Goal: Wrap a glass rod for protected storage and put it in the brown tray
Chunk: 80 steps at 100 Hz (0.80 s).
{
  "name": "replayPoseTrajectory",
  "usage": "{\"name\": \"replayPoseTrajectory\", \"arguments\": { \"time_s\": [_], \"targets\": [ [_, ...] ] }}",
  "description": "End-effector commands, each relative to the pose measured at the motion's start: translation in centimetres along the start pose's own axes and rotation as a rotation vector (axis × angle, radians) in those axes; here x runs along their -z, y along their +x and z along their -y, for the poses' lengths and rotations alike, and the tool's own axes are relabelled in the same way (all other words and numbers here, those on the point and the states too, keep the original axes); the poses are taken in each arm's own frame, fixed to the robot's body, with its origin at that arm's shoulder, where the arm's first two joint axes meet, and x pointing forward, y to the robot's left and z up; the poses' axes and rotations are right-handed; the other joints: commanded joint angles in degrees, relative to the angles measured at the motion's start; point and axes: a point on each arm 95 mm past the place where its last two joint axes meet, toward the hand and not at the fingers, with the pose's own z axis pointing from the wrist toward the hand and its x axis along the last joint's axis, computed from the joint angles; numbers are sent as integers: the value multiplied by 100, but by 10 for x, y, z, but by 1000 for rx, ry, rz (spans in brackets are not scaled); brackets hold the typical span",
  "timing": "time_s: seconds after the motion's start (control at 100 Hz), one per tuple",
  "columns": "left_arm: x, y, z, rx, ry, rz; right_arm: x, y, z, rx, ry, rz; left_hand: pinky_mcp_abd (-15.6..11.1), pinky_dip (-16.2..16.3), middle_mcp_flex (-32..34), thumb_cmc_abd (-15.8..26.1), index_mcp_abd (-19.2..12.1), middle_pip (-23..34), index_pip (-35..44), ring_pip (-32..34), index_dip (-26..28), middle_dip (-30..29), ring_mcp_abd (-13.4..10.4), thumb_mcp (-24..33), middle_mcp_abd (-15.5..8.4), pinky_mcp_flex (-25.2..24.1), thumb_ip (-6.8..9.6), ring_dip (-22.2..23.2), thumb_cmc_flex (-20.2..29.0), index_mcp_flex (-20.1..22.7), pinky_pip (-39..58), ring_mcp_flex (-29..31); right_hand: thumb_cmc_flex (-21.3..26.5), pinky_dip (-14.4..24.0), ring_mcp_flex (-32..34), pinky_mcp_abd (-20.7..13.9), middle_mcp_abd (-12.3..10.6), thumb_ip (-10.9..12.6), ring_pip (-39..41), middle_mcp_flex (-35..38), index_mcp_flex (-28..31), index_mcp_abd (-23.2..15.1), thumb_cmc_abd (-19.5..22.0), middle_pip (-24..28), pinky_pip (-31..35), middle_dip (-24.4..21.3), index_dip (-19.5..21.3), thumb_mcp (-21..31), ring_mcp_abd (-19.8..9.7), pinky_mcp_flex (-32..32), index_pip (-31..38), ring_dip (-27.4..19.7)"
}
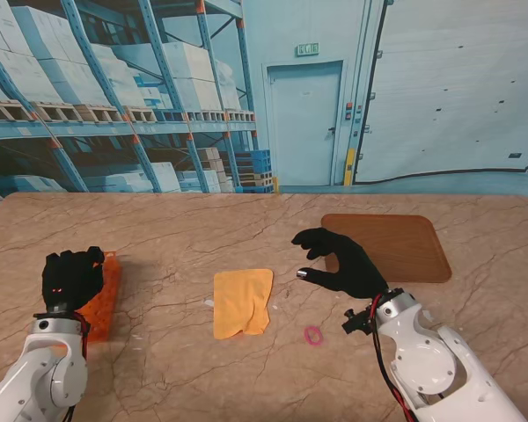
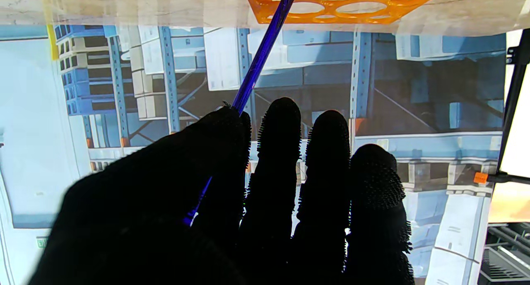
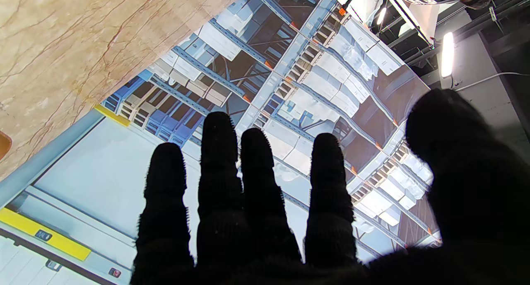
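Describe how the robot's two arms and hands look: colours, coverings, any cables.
Both arms are glossy white, rounded shells rising from the near corners. Each ends in a five-finger hand covered by a black glove: left hand, right hand. The wrist views show the glove fabric is nubby with fine bristles on the fingers. Red and black cables run beside the right wrist; the left wrist has a dark collar.
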Motion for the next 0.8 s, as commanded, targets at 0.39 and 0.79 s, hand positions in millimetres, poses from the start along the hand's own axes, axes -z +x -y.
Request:
{"name": "replayPoseTrajectory", "arguments": {
  "time_s": [0.39,0.79],
  "targets": [
    [3,8,14,50,-2,-27,0,4,1,-5,-5,-7,231,54,122,-267,-94,370,724,200,426,361,65,733,211,-38,249,171,-214,-10,215,-4,-205,48,81,-21,27,132,65,59,77,4,173,43,112,32,11,63,-12,-26,6,77],
    [3,15,35,55,-6,-65,1,4,1,-4,-6,-10,356,103,216,-382,-16,510,807,333,537,436,176,1042,272,96,249,224,-344,48,299,105,-198,50,79,-22,29,132,63,62,64,4,173,45,109,32,8,64,-17,-26,0,76]
  ]
}}
